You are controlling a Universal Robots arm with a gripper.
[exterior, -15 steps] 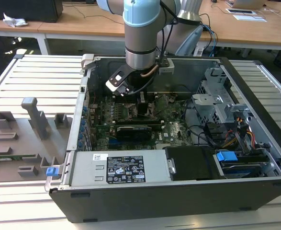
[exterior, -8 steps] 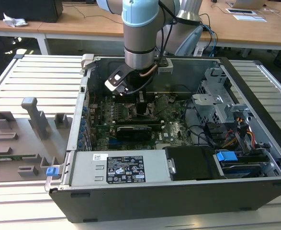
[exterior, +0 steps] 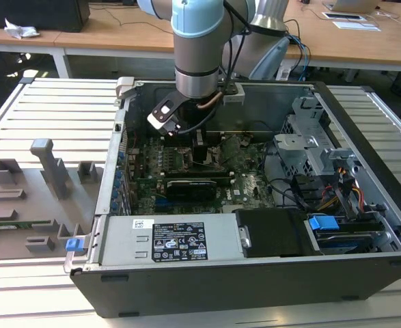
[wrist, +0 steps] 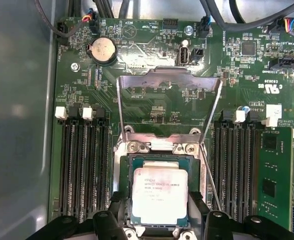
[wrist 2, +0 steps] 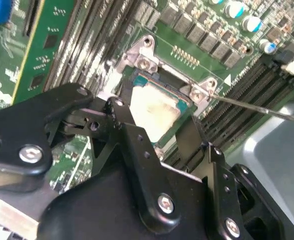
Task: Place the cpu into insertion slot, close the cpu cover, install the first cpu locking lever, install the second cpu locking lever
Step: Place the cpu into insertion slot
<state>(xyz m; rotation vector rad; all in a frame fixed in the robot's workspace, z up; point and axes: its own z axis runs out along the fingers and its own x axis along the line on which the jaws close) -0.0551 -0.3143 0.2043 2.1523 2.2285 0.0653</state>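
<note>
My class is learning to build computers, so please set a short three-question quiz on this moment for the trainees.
1. True or false: the metal cover lies shut over the chip.
2. Where does the chip rest? A) in the socket B) on the floor C) in a person's hand
3. Fill in the blank: the open claw has one finger on each of two opposite ___ of the chip.

Key: 1 false, since the cover stands swung up on its hinge; 2 A; 3 sides.
</note>
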